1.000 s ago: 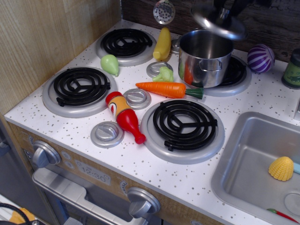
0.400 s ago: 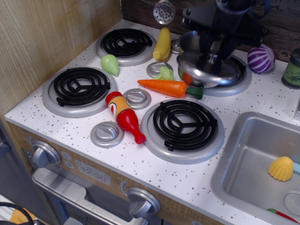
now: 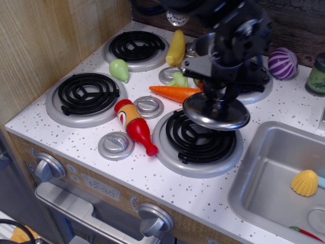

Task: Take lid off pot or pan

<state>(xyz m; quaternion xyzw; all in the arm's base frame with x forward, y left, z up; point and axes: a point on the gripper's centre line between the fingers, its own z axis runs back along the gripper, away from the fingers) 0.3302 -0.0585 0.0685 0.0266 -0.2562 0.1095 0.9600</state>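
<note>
My gripper (image 3: 219,101) pinches the lid (image 3: 216,113) by its knob, above the front burner (image 3: 198,136), clear of the pot (image 3: 205,44). I should lower level, then release.

4 burners (image 3: 87,95), 4 dials (image 3: 116,145), 1 lid (image 3: 216,113), 1 carrot (image 3: 175,92).

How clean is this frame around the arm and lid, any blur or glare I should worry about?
In the observation.image view, the gripper and arm above it are smeared by motion blur, so the jaws cannot be read; the lid is sharper, with bright reflections along its rim. It hides the pot behind it. The carrot and front burner are crisp and evenly lit.
</note>
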